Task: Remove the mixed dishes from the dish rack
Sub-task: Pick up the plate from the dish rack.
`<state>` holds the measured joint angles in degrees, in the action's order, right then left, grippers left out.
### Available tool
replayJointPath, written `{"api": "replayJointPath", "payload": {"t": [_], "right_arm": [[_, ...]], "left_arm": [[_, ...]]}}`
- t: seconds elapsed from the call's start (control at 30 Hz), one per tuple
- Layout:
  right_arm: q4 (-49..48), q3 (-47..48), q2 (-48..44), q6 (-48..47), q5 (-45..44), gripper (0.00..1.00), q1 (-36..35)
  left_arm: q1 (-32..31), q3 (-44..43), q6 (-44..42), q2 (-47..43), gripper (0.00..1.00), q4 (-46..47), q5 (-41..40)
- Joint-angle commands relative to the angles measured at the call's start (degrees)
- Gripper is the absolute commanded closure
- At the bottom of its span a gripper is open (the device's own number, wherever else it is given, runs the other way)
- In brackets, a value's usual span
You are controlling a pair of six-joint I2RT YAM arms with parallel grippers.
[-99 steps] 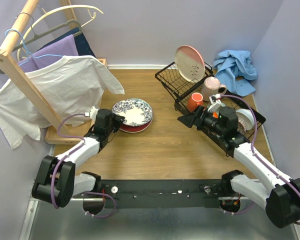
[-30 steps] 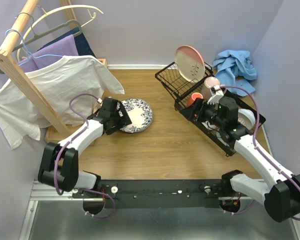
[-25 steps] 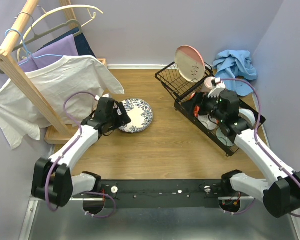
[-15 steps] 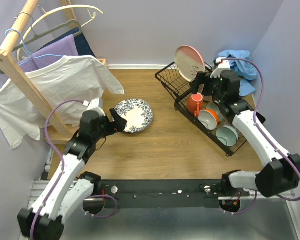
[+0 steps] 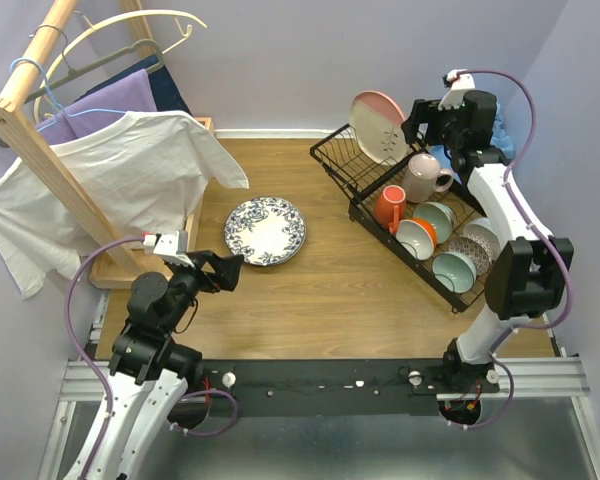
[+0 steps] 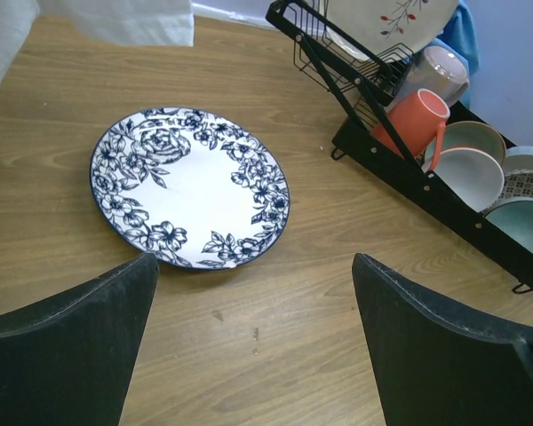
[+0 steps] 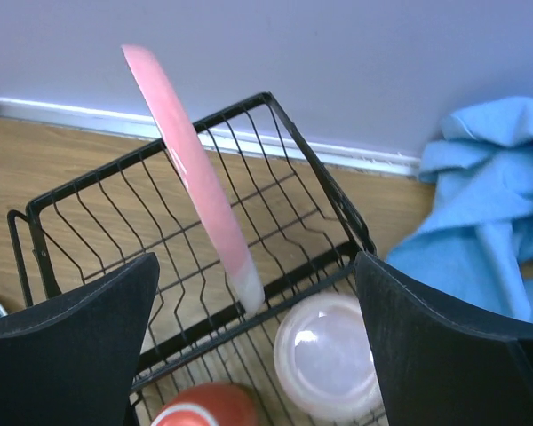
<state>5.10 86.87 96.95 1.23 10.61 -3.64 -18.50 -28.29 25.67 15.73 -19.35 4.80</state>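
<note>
Wood on the far left: a slanted clothes stand [image 5: 40,130] with a white T-shirt [image 5: 110,180] draped over it and a purple garment [image 5: 105,100] tucked behind. Down by the near edge the left gripper [image 5: 223,272] hangs over the table [image 5: 330,300], jaws spread wide and holding nothing, and its wrist camera shows both black fingers [image 6: 71,355] framing bare wood. Just beyond lies the patterned plate [image 5: 265,230], blue flowers on white, flat on the table and well clear of the rack. Moving right, the dish rack [image 6: 426,200] runs at a slant from the back wall toward the right side. In its raised wire basket at the far end the pink-and-cream plate [image 5: 380,125] stands on edge, leaning. Next along are the pink mug [image 5: 425,178] and the orange mug [image 5: 388,207], tipped against the near rail. Then come the white bowl [image 5: 415,238], the pale-green bowl [image 5: 440,215], the patterned bowl [image 5: 477,240] and a blue-green bowl [image 5: 452,270], all seated in the slots. Up top, the right gripper [image 7: 255,266] hovers by the upper rim of the leaning plate, jaws wide apart and gripping nothing, with the plate seen edge-on between its fingers in the wrist view. Behind the arm, a blue cloth [image 7: 480,204] is bunched against the wall
</note>
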Motion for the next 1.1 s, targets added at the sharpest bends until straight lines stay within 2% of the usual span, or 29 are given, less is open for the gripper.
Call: {"api": "replayJointPath", "payload": {"t": [0.0, 0.13, 0.33, 0.37, 0.5, 0.63, 0.87, 0.97, 1.07], "right_arm": [[1.1, 7.7, 6.8, -5.2, 12.3, 0.04, 0.8], [3.9, 15.1, 12.7, -7.2, 16.6, 0.10, 1.2], [5.4, 19.2, 18.8, -8.3, 18.3, 0.23, 1.1], [5.5, 20.1, 19.3, -8.4, 18.6, 0.30, 1.2], [8.2, 22.7, 22.1, -9.2, 21.1, 0.45, 1.2], [9.0, 22.9, 22.8, -10.3, 22.1, 0.58, 1.1], [11.7, 23.3, 21.4, -13.4, 22.1, 0.91, 1.1], [12.1, 23.0, 19.5, -15.0, 21.4, 0.98, 1.1], [12.3, 23.0, 18.0, -16.7, 20.9, 0.99, 1.1]], "left_arm": [[-0.3, 1.3, -3.4, -1.4, 0.01, 2.2, 1.9], [-0.3, 0.8, -4.1, 0.5, 0.01, 2.0, 2.0], [-0.2, 0.5, -4.2, 2.5, 0.01, 2.1, 3.2], [-0.3, 0.5, -4.2, 2.6, 0.01, 2.2, 3.3], [-0.3, 0.5, -4.2, 2.6, 0.01, 2.0, 2.8], [-0.3, 0.5, -4.1, 2.9, 0.01, 2.0, 2.8], [-0.3, 0.5, -4.2, 3.2, 0.01, 2.0, 2.7], [-0.2, 0.5, -4.2, 3.2, 0.01, 2.0, 2.7], [-0.3, 0.5, -4.3, 3.2, 0.01, 2.1, 2.7]]}}
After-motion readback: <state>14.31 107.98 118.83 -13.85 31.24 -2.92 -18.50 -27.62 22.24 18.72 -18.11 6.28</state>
